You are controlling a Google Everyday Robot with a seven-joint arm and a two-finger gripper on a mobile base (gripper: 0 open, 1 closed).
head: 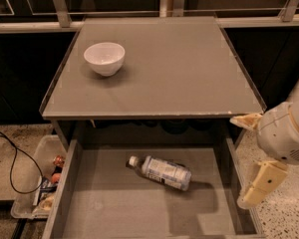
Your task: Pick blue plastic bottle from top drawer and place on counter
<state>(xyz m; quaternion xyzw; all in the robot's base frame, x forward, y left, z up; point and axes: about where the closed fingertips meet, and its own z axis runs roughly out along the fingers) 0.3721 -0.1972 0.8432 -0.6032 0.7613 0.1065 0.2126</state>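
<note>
The claw point(259, 184) hangs at the right edge of the view, cream-coloured, under a rounded white wrist point(284, 136), and points down and slightly leftward. It is fully open. It has nothing in its hold, since the bottle lies apart from it.

Just left of the claw runs the right side wall of the top drawer point(232, 183), which is pulled out towards the viewer. The claw sits outside that wall, above the speckled floor point(289, 220). Up and to its left is the front right corner of the counter point(189, 73), whose thin rim overhangs the back of the drawer. The wrist is close beside that corner.

Further left, across a bare stretch of grey drawer floor, the blue plastic bottle point(162, 172) lies on its side near the middle, well apart from the claw. It is the only thing in the drawer, with bare floor all round it. It is clear plastic with a pale blue-and-white label, and its white cap points left and slightly away.

Far up and left of the claw, a white bowl point(104, 58) stands upright on the counter's left rear part, nothing showing inside it.

Farthest left, beyond the drawer's other wall, a pale plastic bin point(24, 209) on the floor holds mixed clutter, and a black cable point(14, 166) loops beside it
</note>
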